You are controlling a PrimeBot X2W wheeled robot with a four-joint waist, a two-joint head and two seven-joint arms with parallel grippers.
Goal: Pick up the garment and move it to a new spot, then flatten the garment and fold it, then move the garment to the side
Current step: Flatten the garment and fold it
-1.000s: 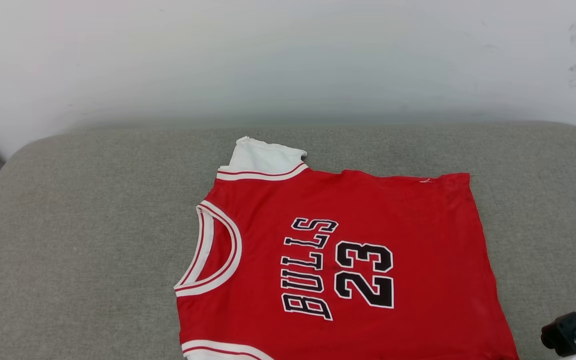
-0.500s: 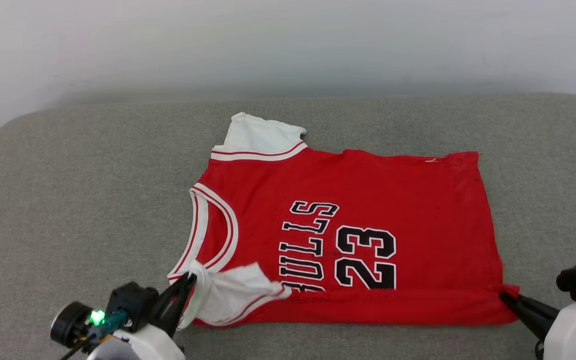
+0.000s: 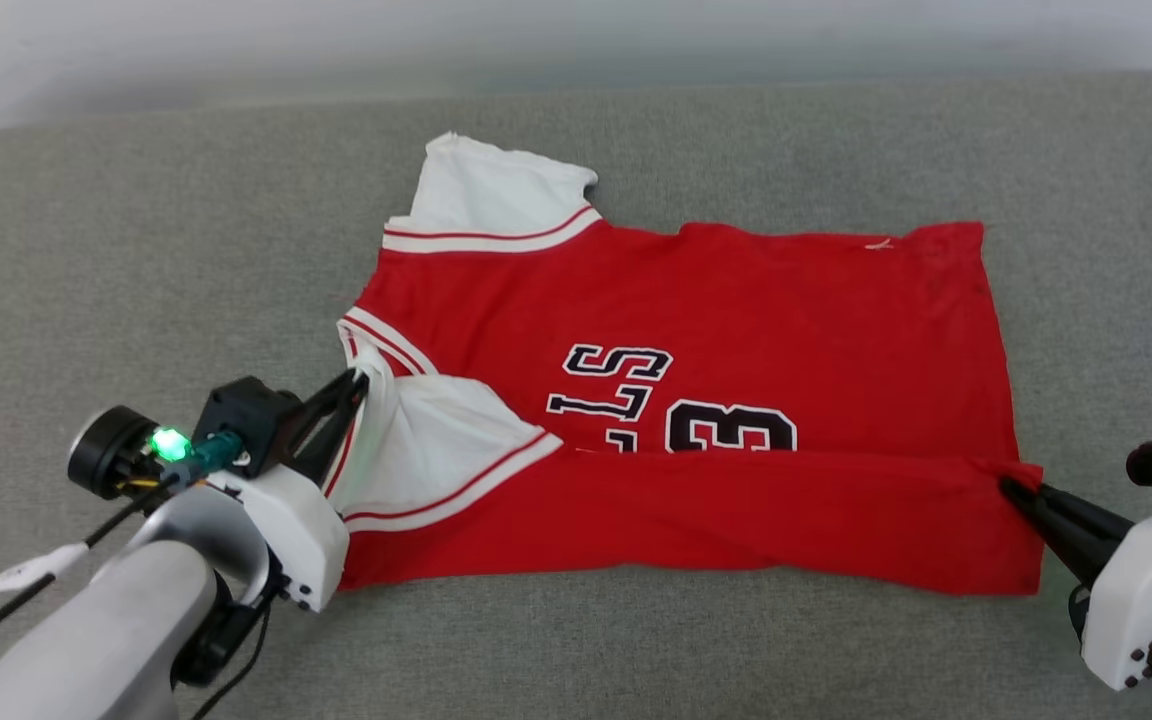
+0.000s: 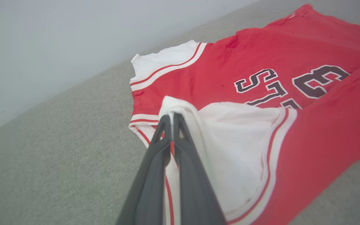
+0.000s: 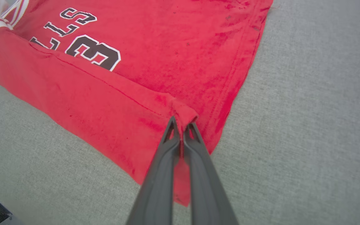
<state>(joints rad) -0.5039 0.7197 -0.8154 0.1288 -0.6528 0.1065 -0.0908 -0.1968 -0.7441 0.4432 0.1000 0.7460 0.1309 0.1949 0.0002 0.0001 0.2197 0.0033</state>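
— Garment [image 3: 736,300] progress?
— Mid-fold. My left pincer [image 3: 363,377] clamped on lower sleeve [image 3: 436,440], right pincer [image 3: 1007,486] clamped on hem corner [image 3: 1026,470]; lower edge folded over print [image 3: 626,375], mid-frame on grey cushion [image 3: 136,250]. Folding unfinished, side move left.

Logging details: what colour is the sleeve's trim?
White with a red stripe; sleeve trim shows best in left wrist view.

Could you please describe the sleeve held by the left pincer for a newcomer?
On the grey cushion lies a red garment. At its collar end, a white sleeve is folded over the red front, pinched by the left pincer. The other white sleeve lies flat at the far edge.
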